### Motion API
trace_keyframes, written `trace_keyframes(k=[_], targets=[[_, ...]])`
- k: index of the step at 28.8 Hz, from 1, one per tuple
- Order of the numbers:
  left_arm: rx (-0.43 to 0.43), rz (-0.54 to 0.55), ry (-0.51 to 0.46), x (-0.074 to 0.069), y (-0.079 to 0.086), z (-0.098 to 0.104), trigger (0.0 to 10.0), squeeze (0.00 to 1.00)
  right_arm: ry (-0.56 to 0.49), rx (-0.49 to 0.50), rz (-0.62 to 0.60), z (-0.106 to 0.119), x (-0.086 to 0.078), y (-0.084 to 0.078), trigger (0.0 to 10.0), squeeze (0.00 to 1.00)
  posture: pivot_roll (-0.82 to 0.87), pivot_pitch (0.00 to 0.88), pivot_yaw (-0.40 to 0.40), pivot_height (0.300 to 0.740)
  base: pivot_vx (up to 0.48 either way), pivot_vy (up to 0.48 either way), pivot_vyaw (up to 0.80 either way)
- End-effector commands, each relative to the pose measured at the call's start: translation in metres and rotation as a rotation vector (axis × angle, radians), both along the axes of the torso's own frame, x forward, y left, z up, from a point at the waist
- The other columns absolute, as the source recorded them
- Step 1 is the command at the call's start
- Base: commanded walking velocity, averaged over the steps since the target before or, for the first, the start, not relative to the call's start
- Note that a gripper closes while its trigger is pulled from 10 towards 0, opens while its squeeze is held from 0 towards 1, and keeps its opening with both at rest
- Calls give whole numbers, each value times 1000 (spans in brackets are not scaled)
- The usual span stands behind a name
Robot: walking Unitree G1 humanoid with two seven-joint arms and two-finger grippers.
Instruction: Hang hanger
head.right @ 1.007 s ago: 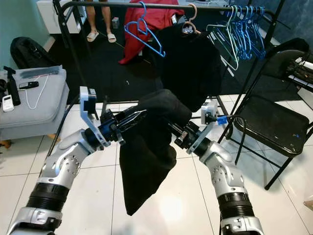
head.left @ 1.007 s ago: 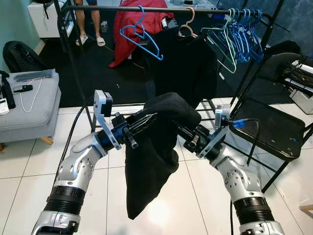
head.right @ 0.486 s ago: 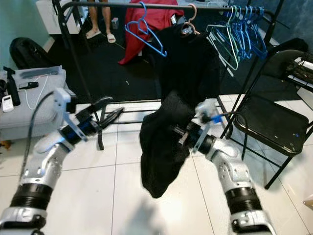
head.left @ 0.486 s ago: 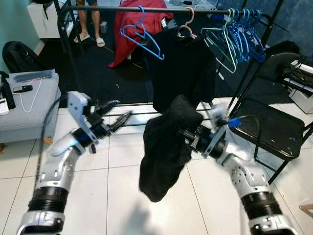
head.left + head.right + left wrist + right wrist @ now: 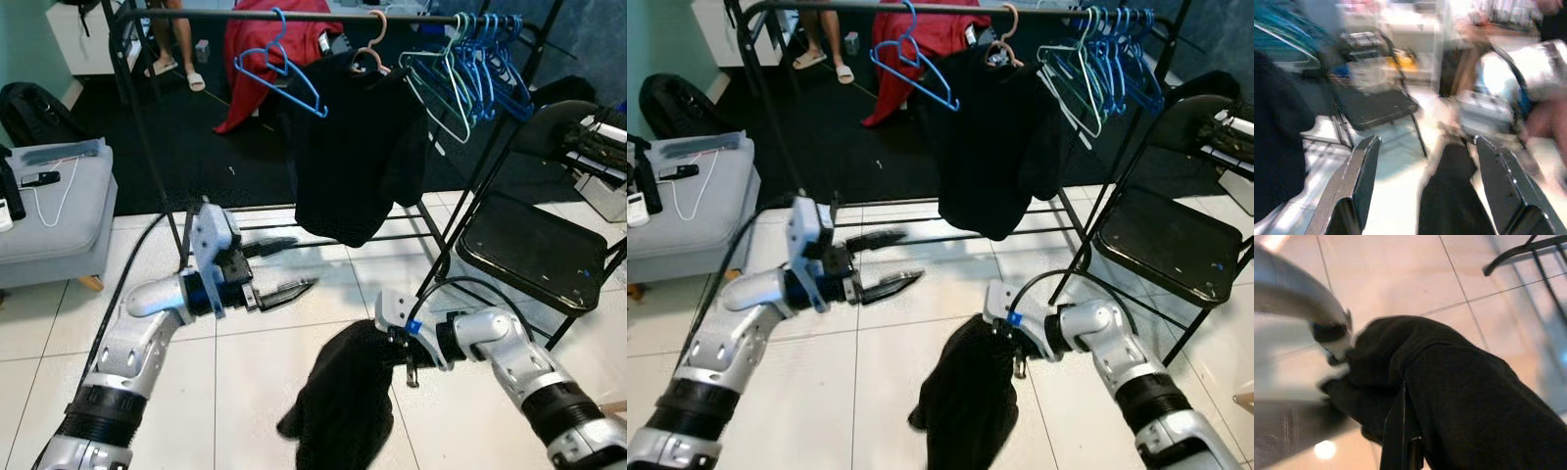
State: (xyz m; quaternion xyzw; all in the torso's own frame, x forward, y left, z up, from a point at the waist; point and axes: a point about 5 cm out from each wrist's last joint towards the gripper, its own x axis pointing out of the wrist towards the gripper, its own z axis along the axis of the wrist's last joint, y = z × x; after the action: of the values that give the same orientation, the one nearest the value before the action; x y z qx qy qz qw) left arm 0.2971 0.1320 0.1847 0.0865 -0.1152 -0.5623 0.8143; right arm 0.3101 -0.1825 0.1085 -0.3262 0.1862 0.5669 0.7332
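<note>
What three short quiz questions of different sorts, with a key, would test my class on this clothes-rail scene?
1. True or false: the left gripper has its jaws apart and holds nothing.
2. Which gripper holds the black garment? A) left B) right
3. Fill in: the black shirt hangs on the ____ rail beside a blue hanger.

Key: 1 true; 2 B, the right gripper; 3 clothes.
</note>
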Motion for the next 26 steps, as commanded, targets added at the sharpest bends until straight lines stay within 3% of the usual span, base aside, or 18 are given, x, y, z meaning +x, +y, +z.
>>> trace_keyframes(k=[1, 2, 3, 7, 8, 10, 11, 12, 13, 14, 16, 18, 22, 26], targets=[[117, -43, 32, -7, 3, -14, 10000, 0, -60, -58, 41, 2, 1, -3, 0, 0, -49, 121, -14, 740, 0, 0, 0], [117, -43, 32, -7, 3, -14, 10000, 0, -60, -58, 41, 2, 1, -3, 0, 0, -49, 121, -14, 740, 0, 0, 0], [186, -54, 64, -9, 6, -22, 10000, 0, -109, -99, 74, 2, 2, -5, 0, 0, -47, 119, -15, 740, 0, 0, 0], [231, -32, 115, -10, 10, -28, 10000, 0, -168, -107, 98, 5, 4, -4, 0, 0, -46, 117, -18, 740, 0, 0, 0], [262, 28, 181, -7, 14, -38, 10000, 0, -258, -55, 123, 13, 6, 2, 0, 0, -46, 117, -18, 740, 0, 0, 0], [262, 28, 181, -7, 14, -38, 10000, 0, -258, -55, 123, 13, 6, 2, 0, 0, -46, 117, -18, 740, 0, 0, 0], [235, 127, 228, -1, 17, -46, 10000, 0, -337, 35, 157, 23, 6, 12, 0, 0, -50, 114, -19, 740, 0, 0, 0], [107, 230, 283, 7, 18, -50, 10000, 0, -392, 132, 196, 32, 2, 22, 0, 0, -55, 112, -20, 740, 0, 0, 0], [107, 230, 283, 7, 18, -50, 10000, 0, -392, 132, 196, 32, 2, 22, 0, 0, -55, 112, -20, 740, 0, 0, 0], [-27, 279, 324, 12, 16, -52, 10000, 0, -433, 208, 229, 38, -2, 28, 0, 0, -55, 112, -20, 740, 0, 0, 0], [-27, 279, 324, 12, 16, -52, 10000, 0, -433, 208, 229, 38, -2, 28, 0, 0, -55, 112, -20, 740, 0, 0, 0], [-203, 262, 315, 16, 8, -50, 10000, 0, -465, 292, 267, 42, -9, 35, 0, 0, -70, 115, -8, 740, 0, 0, 0], [-260, 186, 261, 16, -1, -43, 10000, 0, -491, 323, 296, 45, -12, 37, 0, 0, -75, 120, -2, 740, 0, 0, 0], [-266, 101, 257, 14, -6, -37, 10000, 0, -513, 324, 316, 46, -12, 38, 0, 0, -80, 127, 4, 740, 0, 0, 0]])
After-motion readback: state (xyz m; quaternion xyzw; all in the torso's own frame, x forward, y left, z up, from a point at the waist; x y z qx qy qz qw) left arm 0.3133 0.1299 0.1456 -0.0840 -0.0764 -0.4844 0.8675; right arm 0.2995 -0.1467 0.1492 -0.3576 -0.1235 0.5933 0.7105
